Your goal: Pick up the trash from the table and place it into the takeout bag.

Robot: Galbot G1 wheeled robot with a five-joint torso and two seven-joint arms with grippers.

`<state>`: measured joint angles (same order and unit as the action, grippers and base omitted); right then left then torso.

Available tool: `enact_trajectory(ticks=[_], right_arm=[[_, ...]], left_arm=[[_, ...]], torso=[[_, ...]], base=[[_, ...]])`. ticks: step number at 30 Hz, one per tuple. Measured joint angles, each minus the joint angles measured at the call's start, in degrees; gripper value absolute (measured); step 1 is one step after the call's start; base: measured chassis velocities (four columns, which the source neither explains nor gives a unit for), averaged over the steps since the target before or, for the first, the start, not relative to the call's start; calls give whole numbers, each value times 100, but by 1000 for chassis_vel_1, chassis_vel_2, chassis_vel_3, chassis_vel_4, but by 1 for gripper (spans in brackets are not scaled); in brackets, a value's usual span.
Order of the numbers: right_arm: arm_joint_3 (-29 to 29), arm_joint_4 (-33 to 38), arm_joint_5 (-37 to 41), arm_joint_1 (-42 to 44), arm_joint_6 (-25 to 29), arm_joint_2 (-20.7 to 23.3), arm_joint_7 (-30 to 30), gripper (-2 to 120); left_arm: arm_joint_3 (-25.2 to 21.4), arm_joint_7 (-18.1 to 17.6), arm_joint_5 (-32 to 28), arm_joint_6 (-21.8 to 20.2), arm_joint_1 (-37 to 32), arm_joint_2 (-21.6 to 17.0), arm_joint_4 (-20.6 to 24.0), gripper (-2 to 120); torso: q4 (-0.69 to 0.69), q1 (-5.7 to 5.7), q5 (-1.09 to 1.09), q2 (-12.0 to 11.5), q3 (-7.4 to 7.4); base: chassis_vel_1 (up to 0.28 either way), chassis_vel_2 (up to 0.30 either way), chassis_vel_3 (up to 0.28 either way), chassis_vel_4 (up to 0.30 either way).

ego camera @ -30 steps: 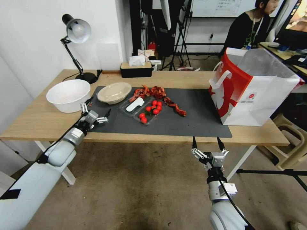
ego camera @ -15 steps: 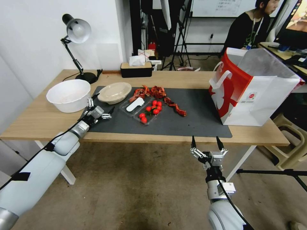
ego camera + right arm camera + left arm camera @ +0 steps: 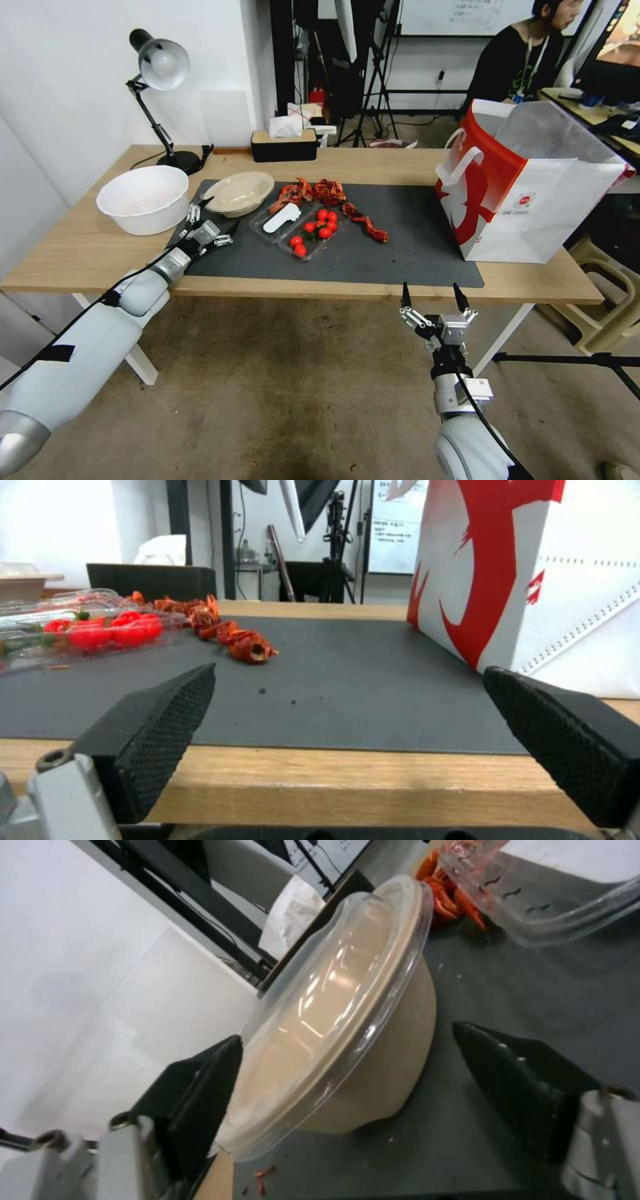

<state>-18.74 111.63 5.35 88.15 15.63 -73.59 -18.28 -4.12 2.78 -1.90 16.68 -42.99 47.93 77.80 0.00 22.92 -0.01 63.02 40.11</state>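
Left gripper (image 3: pixel 212 217): you see it over the mat's near-left corner, fingers (image 3: pixel 527 1085) spread apart, one on each side of the dish's near edge, nothing clamped.
Dish (image 3: pixel 238 192): beige, shallow, under a clear lid; it sits on the mat (image 3: pixel 400 247) at 1 o'clock from your left gripper, just beside the white bowl (image 3: pixel 142 198).
Right gripper (image 3: pixel 432 298): it hovers just in front of the table's (image 3: pixel 80 247) front edge, fingers (image 3: pixel 160 730) wide apart and empty.
Bag (image 3: pixel 527 187): it stands at the table's right end, at 1 o'clock from your right gripper.
Tomato tray (image 3: pixel 301 230): clear, mid-mat, at 3 o'clock from your left gripper.
Red scraps (image 3: pixel 327 193): they lie strewn behind the tray.
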Motion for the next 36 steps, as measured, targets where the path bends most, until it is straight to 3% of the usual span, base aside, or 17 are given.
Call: enact_trajectory(ticks=[8,14,24,36], right_arm=[[-17,-64,26,-70,0,43,-16,100],[-17,-120,38,-112,9,53,-21,100],[-19,-141,42,-115,24,43,-24,100],[-14,-143,36,-90,31,-5,-24,100]], left_arm=[[342,10,5,23,386,31,-438,69],[468,6,0,26,512,27,-566,50],[458,-6,-10,56,532,24,-639,40],[420,-20,-11,129,520,-35,-662,1]], torso=[[0,0,1,0,0],[0,0,0,0,0],[0,-1,0,0,0],[0,-1,0,0,0]], base=[[0,0,0,0],[0,0,0,0],[0,0,0,0],[0,0,0,0]])
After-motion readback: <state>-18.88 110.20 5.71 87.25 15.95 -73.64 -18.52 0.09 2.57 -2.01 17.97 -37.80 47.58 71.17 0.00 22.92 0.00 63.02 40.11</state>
